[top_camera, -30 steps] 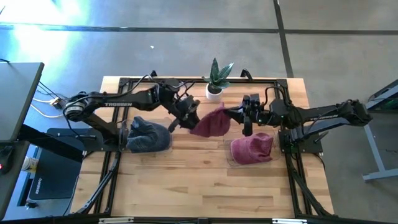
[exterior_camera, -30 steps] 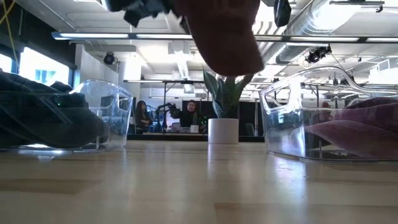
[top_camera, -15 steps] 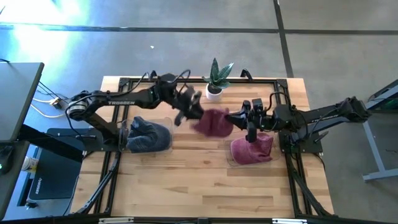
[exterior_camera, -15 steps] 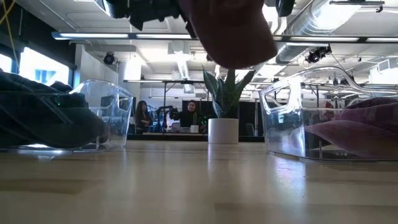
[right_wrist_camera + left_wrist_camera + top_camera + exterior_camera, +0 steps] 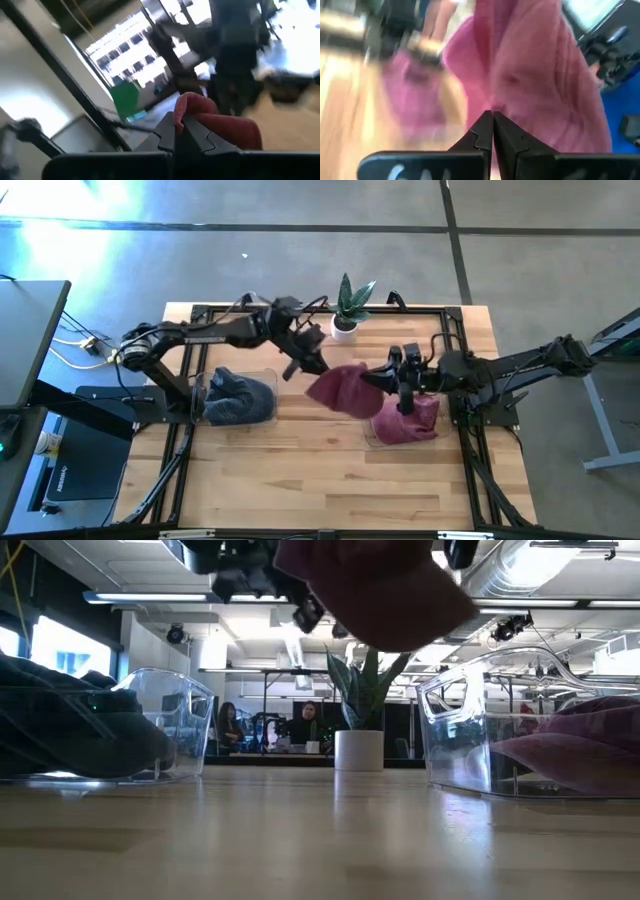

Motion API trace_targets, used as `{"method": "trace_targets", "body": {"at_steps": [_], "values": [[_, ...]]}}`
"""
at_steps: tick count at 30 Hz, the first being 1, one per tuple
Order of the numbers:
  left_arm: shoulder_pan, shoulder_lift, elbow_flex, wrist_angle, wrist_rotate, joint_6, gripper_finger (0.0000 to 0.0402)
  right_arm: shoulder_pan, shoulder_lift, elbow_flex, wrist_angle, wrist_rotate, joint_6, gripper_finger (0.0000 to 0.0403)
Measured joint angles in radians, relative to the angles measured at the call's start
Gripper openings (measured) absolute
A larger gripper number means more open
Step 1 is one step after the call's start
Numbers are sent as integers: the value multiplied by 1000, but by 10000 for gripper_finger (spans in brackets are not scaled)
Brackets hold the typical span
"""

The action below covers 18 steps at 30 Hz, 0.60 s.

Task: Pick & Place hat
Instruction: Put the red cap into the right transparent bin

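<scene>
Only the right gripper pinches the maroon hat (image 5: pixel 340 388), held in the air above mid-table: the left gripper (image 5: pixel 312 367) is shut and empty by its left edge, the right gripper (image 5: pixel 378 379) apparently clamps its right. Just right stands a clear bin (image 5: pixel 372 436) holding another maroon hat (image 5: pixel 410 420).

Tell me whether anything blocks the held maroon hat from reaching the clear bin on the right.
Nothing visible does. The maroon hat hangs from the right pincers beside the clear bin, which already holds another maroon hat.
</scene>
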Motion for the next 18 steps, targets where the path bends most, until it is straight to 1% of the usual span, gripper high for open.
{"method": "trace_targets", "body": {"at_steps": [1, 3, 5, 8, 11, 13, 15, 18], "values": [[19, -15, 12, -102, 4, 42, 9, 0, 1, 0, -35, 3, 14, 3], [51, -44, 50, -275, -34, 135, 9, -10, 21, 0, -79, 10, 24, 4], [83, -64, 89, -450, -111, 230, 9, -28, 54, 0, -82, 11, 9, 5], [121, -82, 159, -703, -268, 360, 9, -67, 128, 0, -24, 19, -39, 3], [144, -107, 244, -885, -424, 452, 10, -108, 227, 13, 57, 48, -106, 4], [157, -123, 291, -995, -510, 497, 10, -132, 293, 63, 69, 52, -188, 4], [156, -124, 331, -1047, -565, 520, 10, -151, 359, 129, 78, 37, -314, 3], [155, -126, 365, -1116, -585, 521, 10, -165, 457, 227, 61, 9, -486, 3]]}}
